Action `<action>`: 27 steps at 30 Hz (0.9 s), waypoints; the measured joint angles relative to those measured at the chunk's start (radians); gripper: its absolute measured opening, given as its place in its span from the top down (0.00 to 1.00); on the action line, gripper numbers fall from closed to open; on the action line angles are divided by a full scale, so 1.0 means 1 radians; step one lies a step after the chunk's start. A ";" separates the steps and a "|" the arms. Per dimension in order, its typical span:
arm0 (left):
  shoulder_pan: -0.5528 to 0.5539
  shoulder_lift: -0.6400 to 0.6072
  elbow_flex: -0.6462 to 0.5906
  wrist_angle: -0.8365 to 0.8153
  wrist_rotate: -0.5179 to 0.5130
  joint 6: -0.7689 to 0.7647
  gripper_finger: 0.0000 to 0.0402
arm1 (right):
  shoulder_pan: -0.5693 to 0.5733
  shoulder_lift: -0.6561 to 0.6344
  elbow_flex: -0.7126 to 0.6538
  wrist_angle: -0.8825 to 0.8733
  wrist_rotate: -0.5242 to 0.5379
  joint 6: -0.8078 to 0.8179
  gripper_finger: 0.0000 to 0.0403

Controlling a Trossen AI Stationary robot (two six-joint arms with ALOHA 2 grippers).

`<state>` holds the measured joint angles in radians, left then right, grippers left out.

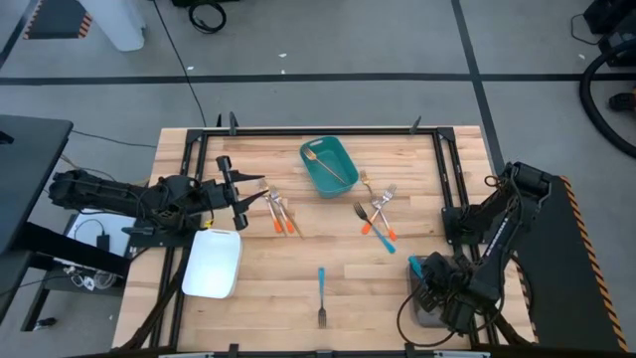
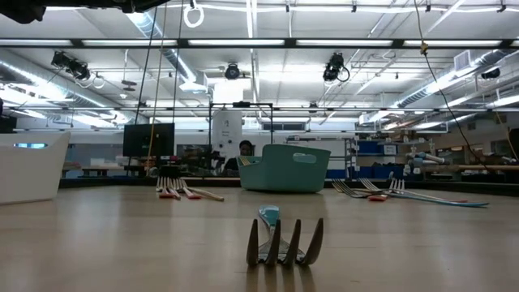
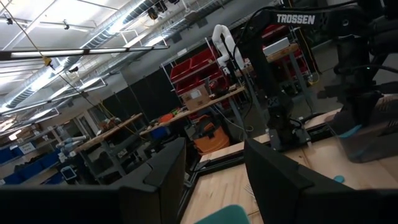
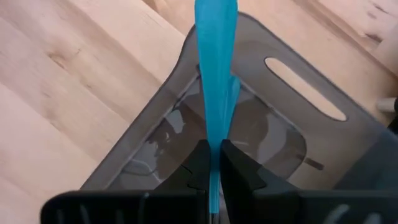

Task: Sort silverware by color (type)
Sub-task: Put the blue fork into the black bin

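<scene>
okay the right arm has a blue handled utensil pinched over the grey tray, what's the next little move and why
Probably open the right claw and let the blue-handled utensil drop. Its fingers are shut on the handle, and the right wrist view shows the piece hanging over the inside of the grey tray, so it looks already placed for release. The left claw waits open near the white tray.

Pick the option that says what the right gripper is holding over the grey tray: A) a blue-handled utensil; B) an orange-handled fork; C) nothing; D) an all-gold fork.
A: in the right wrist view the right gripper has its fingers pinched on a slim blue-handled utensil, right above the translucent grey plastic tray with its slotted handle.
</scene>
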<state>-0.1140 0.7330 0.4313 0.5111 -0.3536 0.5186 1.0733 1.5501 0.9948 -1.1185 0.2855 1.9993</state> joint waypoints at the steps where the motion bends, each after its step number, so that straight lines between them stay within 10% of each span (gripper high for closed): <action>1: 0.000 0.000 0.000 0.000 0.000 0.000 0.57 | 0.000 0.000 -0.003 0.007 0.000 0.000 0.92; 27: 0.000 0.000 0.000 0.000 0.000 0.017 0.57 | 0.000 0.000 -0.012 0.039 -0.092 0.069 0.92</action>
<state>-0.1141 0.7330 0.4313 0.5110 -0.3538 0.5361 1.0732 1.5505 0.9829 -1.0795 0.1936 2.0685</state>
